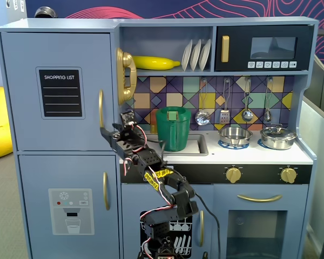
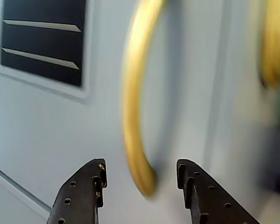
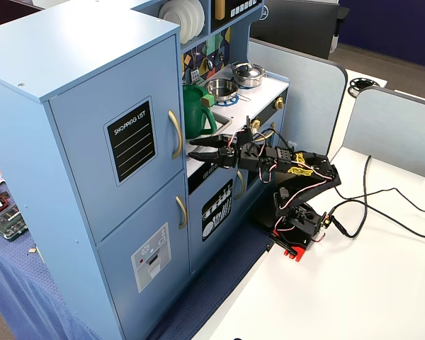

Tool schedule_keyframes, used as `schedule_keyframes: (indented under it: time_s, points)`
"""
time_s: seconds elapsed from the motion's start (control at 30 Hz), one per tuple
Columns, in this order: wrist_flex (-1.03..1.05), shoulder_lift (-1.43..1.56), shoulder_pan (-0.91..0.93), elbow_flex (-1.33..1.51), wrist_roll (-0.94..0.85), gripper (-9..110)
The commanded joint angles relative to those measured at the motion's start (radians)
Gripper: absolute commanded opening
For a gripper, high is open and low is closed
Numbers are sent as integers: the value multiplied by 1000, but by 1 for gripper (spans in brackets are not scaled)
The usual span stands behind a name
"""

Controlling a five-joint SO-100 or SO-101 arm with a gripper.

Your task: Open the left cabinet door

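Observation:
The left cabinet door point(image 1: 54, 91) is blue-grey with a black "SHOPPING LIST" panel point(image 1: 60, 93) and stands closed; it also shows in the other fixed view point(image 3: 120, 134). Its curved gold handle point(image 1: 101, 108) runs vertically at the door's right edge. My gripper point(image 1: 105, 132) is open and reaches toward the handle's lower end. In the wrist view the handle point(image 2: 133, 116) is blurred and its lower end lies between my two dark fingers point(image 2: 84, 191), touching neither. The gripper point(image 2: 141, 168) holds nothing. In the angled fixed view the fingers point(image 3: 198, 150) point at the handle point(image 3: 176, 133) from the right.
Below is a second door with a dispenser graphic point(image 1: 70, 210) and its own gold handle point(image 1: 105, 190). A green pitcher point(image 1: 173, 128) stands in the sink behind my arm. A gold toy phone point(image 1: 125, 75) hangs just right of the door. Cables point(image 3: 382, 205) lie on the white table.

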Motion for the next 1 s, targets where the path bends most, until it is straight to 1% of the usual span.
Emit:
schedule_keyframes:
  time_s: [0.0,0.33,0.57,0.87,0.97]
  points:
    - [60,-74,-29,-199,-38,13]
    - [221,-225,-52,-425,-63,14]
    - [224,-245,-140,-437,-84,12]
    - [242,-170,-331,-416,-144,12]
    - [247,-121,-360,-388,-150,11]
